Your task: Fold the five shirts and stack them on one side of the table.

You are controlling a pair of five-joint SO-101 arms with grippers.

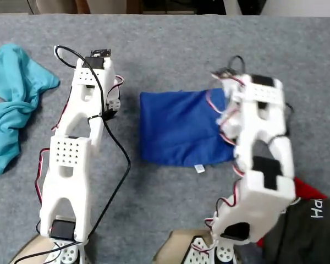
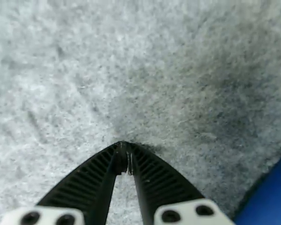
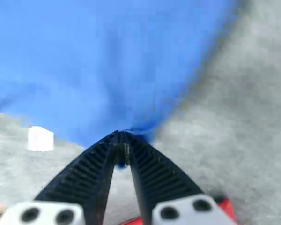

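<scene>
A blue shirt (image 1: 179, 126) lies folded into a rectangle in the middle of the grey table. My right gripper (image 3: 122, 140) sits at its right edge, shut, with a bit of blue shirt (image 3: 107, 61) cloth pinched between its tips. The shirt's white tag (image 3: 40, 138) lies by its near edge. My left gripper (image 2: 124, 157) is shut on nothing, low over bare felt just left of the blue shirt (image 2: 274, 199). A teal shirt (image 1: 11, 104) lies crumpled at the far left. A red shirt (image 1: 308, 191) and a dark shirt (image 1: 308, 231) are heaped at the near right corner.
The left arm (image 1: 77, 148) stands between the teal and blue shirts. The right arm (image 1: 261, 143) covers the blue shirt's right edge. Bare grey felt (image 1: 170, 49) runs along the back and in front of the blue shirt.
</scene>
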